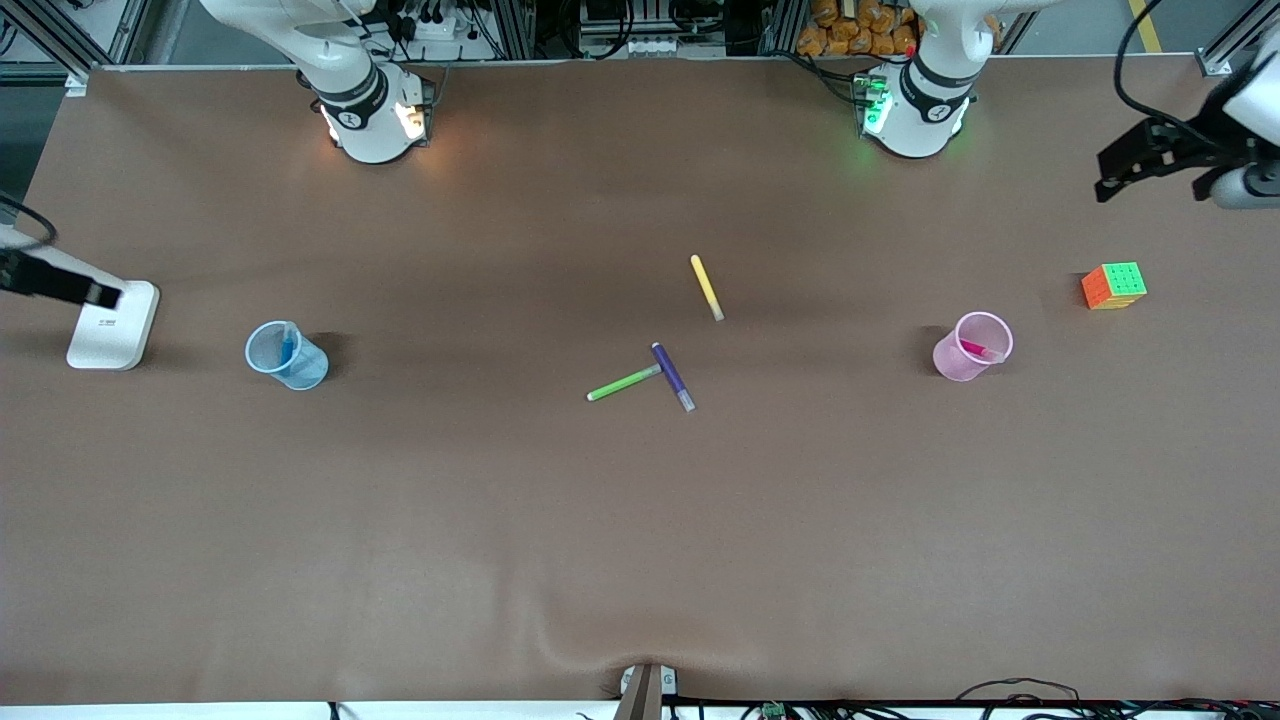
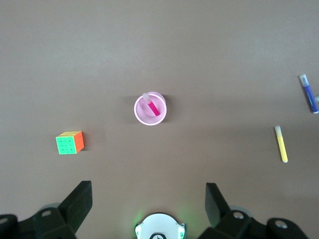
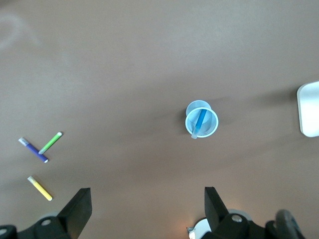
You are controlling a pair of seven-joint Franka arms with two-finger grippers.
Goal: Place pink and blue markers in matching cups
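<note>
The pale pink cup (image 1: 972,346) stands upright toward the left arm's end of the table with the pink marker (image 1: 981,350) leaning inside it. Both show in the left wrist view, cup (image 2: 149,115) and marker (image 2: 152,105). The pale blue cup (image 1: 287,356) stands upright toward the right arm's end with the blue marker (image 1: 288,347) inside. The right wrist view shows this cup (image 3: 208,130) and marker (image 3: 200,122). My left gripper (image 1: 1125,170) (image 2: 148,199) is open and empty, high over the table's end beside the cube. My right gripper (image 1: 95,292) (image 3: 147,204) is open and empty, high over the table near the blue cup.
A yellow marker (image 1: 706,286), a dark purple marker (image 1: 672,376) and a green marker (image 1: 624,383) lie at mid-table. A colourful puzzle cube (image 1: 1113,286) sits near the pink cup. A white block (image 1: 112,325) sits near the blue cup.
</note>
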